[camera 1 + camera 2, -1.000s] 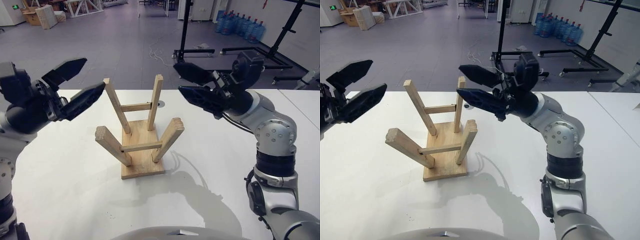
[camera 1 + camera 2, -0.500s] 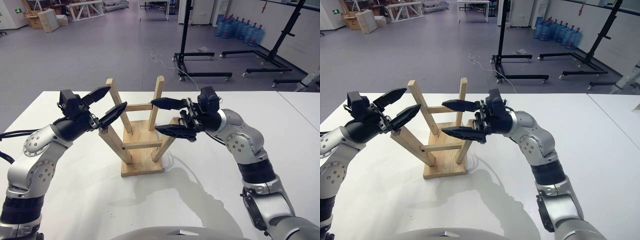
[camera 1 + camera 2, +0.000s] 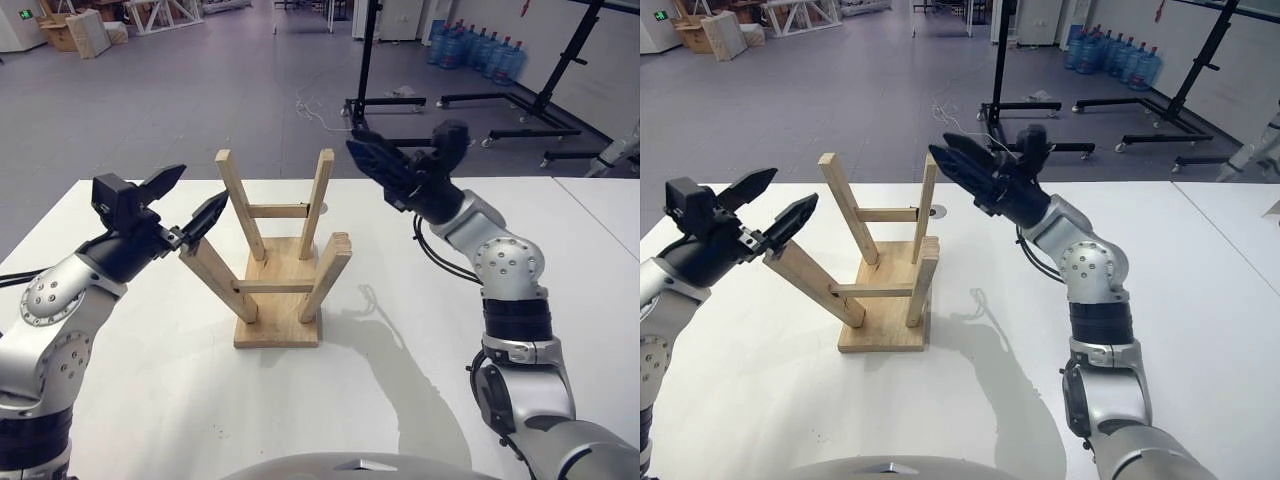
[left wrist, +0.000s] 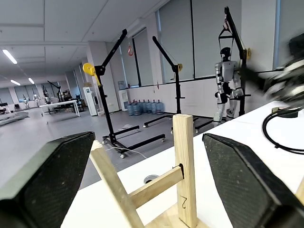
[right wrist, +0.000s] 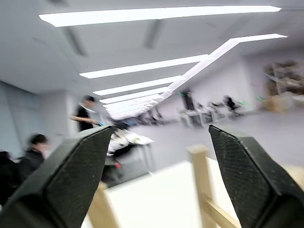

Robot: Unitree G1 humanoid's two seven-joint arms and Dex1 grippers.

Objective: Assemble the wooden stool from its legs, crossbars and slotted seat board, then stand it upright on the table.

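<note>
The wooden stool (image 3: pixel 277 287) lies upside down on the white table (image 3: pixel 120 390), its seat board (image 3: pixel 275 328) flat and its legs pointing up, joined by crossbars (image 3: pixel 278 211). My left gripper (image 3: pixel 200 187) is open, level with the top of the near left leg (image 3: pixel 212 266) and just left of it. The left wrist view looks between its fingers (image 4: pixel 52 175) at two far legs (image 4: pixel 184 166). My right gripper (image 3: pixel 352 142) is open, raised above the table, right of the far right leg (image 3: pixel 318 195) and apart from it. Between its fingers (image 5: pixel 76 175) a leg top (image 5: pixel 201 171) shows.
A round cable hole (image 3: pixel 319 207) sits in the table behind the stool. Beyond the table's far edge stand black frames (image 3: pixel 400 100) on wheels and water bottles (image 3: pixel 480 50). Bare tabletop lies in front of and to the right of the stool.
My right gripper has lifted up and back, away from the stool's right legs. My left gripper has drawn slightly left. The stool has turned a little on the table.
</note>
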